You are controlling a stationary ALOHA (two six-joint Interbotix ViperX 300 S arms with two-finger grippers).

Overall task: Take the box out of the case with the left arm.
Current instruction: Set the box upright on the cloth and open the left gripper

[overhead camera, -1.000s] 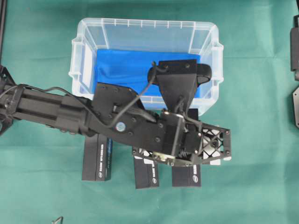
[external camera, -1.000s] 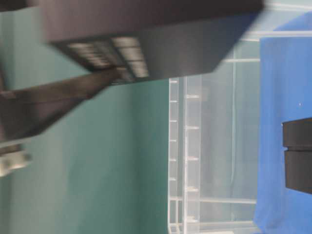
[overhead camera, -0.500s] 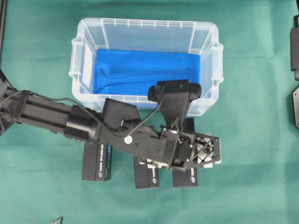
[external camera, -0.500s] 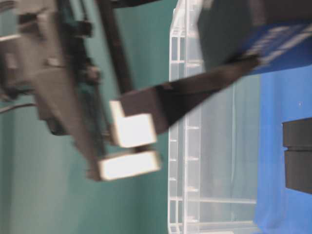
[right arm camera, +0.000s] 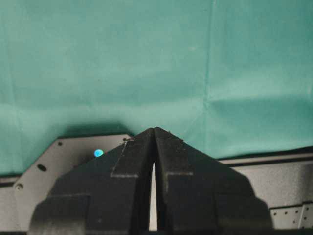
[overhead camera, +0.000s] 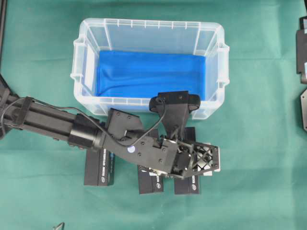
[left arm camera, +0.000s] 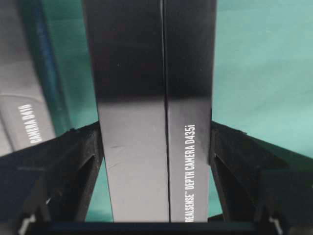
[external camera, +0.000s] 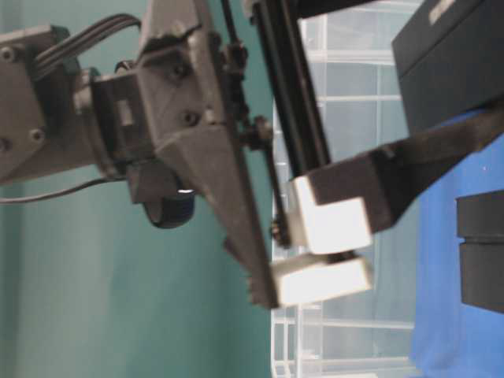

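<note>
The case [overhead camera: 86, 38], a clear tub with a blue lining [overhead camera: 148, 74], holds no box. My left gripper [overhead camera: 194, 160] is in front of the case's near wall, low over the green cloth. It is shut on a long black box [overhead camera: 187, 187] printed "DEPTH CAMERA D435i" [left arm camera: 154, 122]. Both black fingers [left arm camera: 78, 156] press the box's long sides. In the table-level view the white pads [external camera: 331, 224] show in front of the case wall [external camera: 346, 157], with the box [external camera: 453, 55] at upper right. My right gripper [right arm camera: 154, 131] is shut on nothing.
Two more black boxes lie on the cloth in front of the case, one at the left [overhead camera: 98, 165] and one in the middle [overhead camera: 150, 181]. The middle one also shows beside the held box [left arm camera: 24, 112]. Right arm parts [overhead camera: 302, 48] sit at the right edge.
My left arm has drawn back from over the case's front wall and come down toward the cloth, carrying the box to the right of the two lying there.
</note>
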